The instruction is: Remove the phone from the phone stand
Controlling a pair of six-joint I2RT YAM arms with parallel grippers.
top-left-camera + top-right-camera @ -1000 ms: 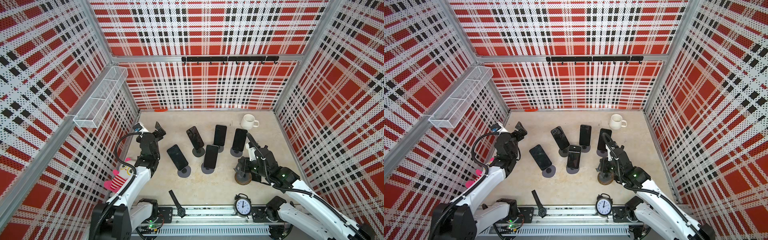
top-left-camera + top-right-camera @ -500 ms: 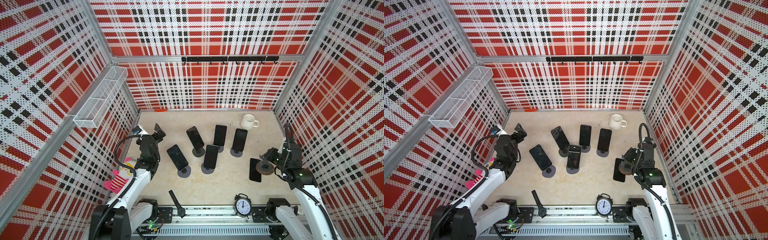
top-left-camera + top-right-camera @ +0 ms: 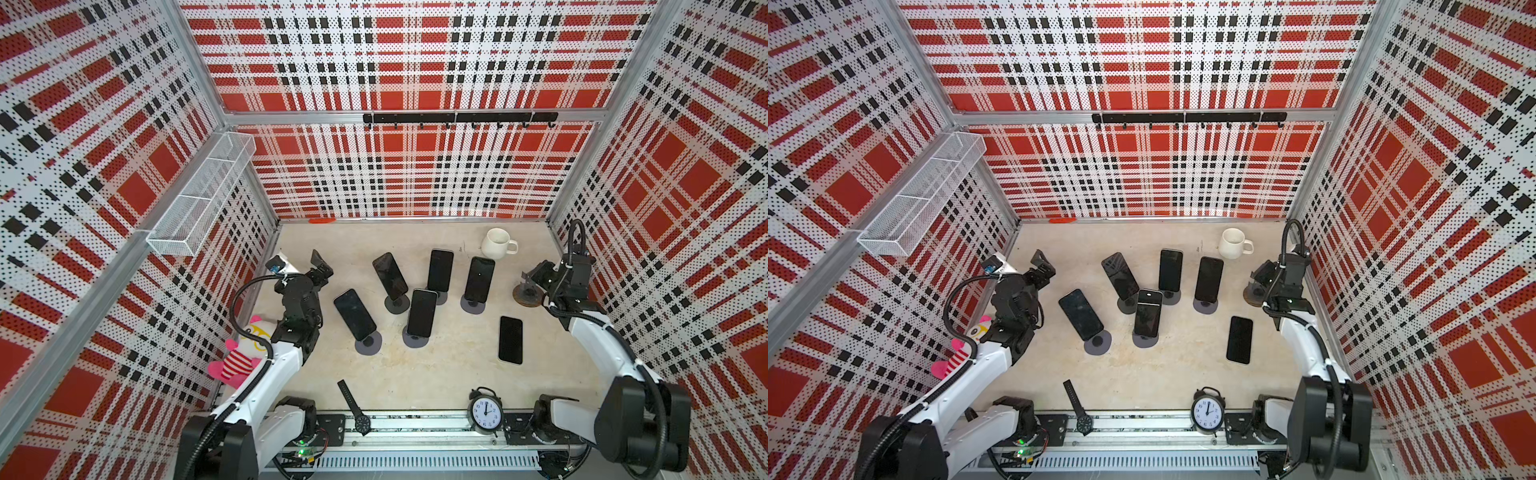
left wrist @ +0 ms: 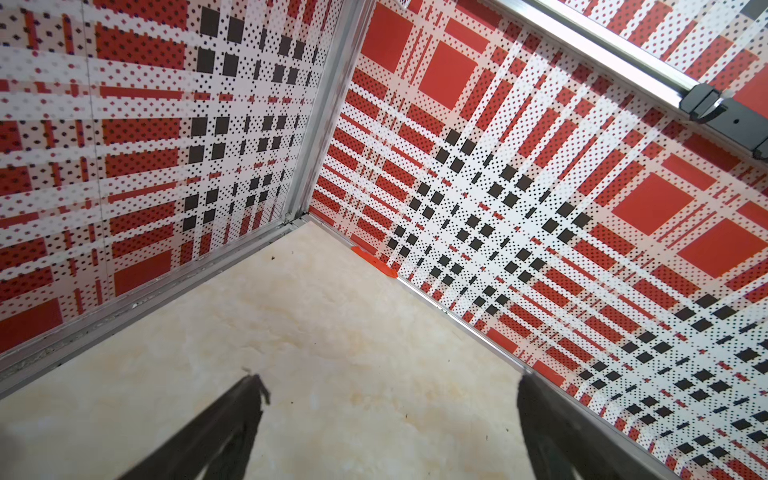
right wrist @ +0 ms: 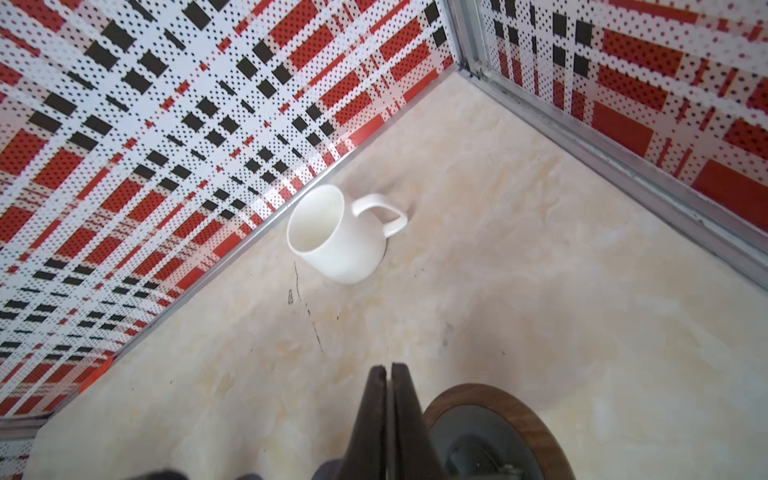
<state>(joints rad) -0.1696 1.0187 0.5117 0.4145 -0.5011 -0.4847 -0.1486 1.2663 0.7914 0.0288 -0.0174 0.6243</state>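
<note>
My right gripper (image 5: pixel 388 369): jaws pressed shut on bare phone stand (image 3: pixel 528 296), carrying it along. My left gripper (image 4: pixel 390 377): jaws wide, well apart from stand. The phone (image 3: pixel 510 340) lies flat near stand.

The left arm (image 3: pixel 276 370) and right arm (image 3: pixel 598 336) have white shells and black joints. A black ribbed cable (image 3: pixel 231 311) loops by each wrist; the fingers (image 4: pixel 232 419) are dark.

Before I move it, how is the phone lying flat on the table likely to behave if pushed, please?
The flat phone looks a thin rigid slab, so it would probably slide rather than tip or roll. Its glossy face suggests a slippery surface. Lying flush on the table, its edges may be hard to grip.
</note>
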